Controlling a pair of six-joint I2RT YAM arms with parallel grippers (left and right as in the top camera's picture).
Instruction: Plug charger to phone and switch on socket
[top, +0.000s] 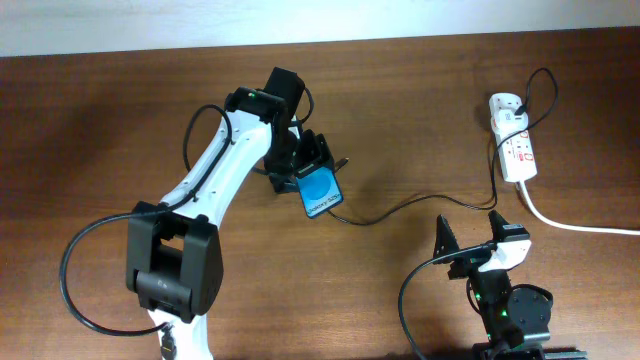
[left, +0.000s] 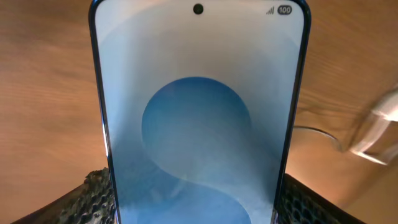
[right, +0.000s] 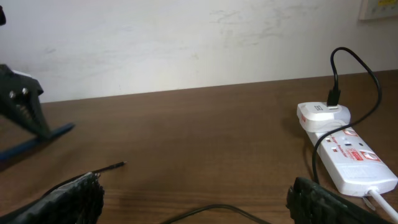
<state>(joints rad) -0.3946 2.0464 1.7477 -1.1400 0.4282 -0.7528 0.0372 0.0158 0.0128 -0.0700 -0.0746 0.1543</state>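
My left gripper (top: 305, 165) is shut on the phone (top: 320, 192) and holds it tilted at the table's middle. The lit blue screen fills the left wrist view (left: 198, 112), between the jaws (left: 193, 196). The black charger cable (top: 400, 207) runs from the white socket (top: 515, 140) at the right to under the phone. Its connector tip (right: 115, 165) lies free on the table by the phone. My right gripper (top: 470, 232) is open and empty near the front edge, with the cable (right: 214, 208) lying on the table beyond its fingers (right: 196, 199). The socket (right: 348, 155) shows at the right.
The socket's thick white cord (top: 580, 225) runs off to the right edge. A white adapter (right: 323, 113) with the cable's plug sits in the socket's far end. The left arm (top: 215, 170) stretches across the left half of the table. A wall stands behind the table.
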